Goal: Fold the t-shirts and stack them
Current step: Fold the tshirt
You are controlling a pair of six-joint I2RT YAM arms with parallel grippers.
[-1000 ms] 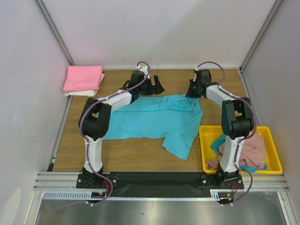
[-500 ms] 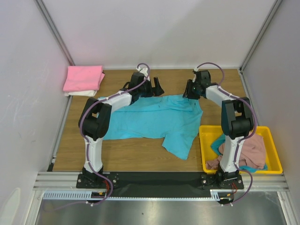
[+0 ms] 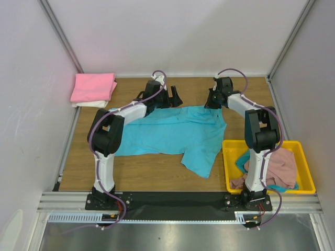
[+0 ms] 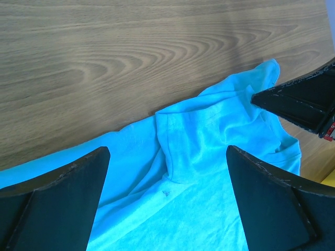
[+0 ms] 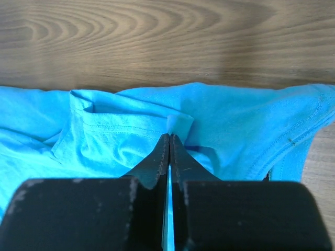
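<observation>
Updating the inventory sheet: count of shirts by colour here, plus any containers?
turquoise shirt: 1
bright pink shirt: 1
cream shirt: 1
dusty pink shirt: 1
teal shirt: 1
yellow tray: 1
Total: 6

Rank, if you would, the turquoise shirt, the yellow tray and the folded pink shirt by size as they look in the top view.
Largest: turquoise shirt, spread out.
Next: yellow tray.
Smallest: folded pink shirt.
None look close enough to tie.

Wooden table (image 3: 157,175), white walls (image 3: 183,36)
</observation>
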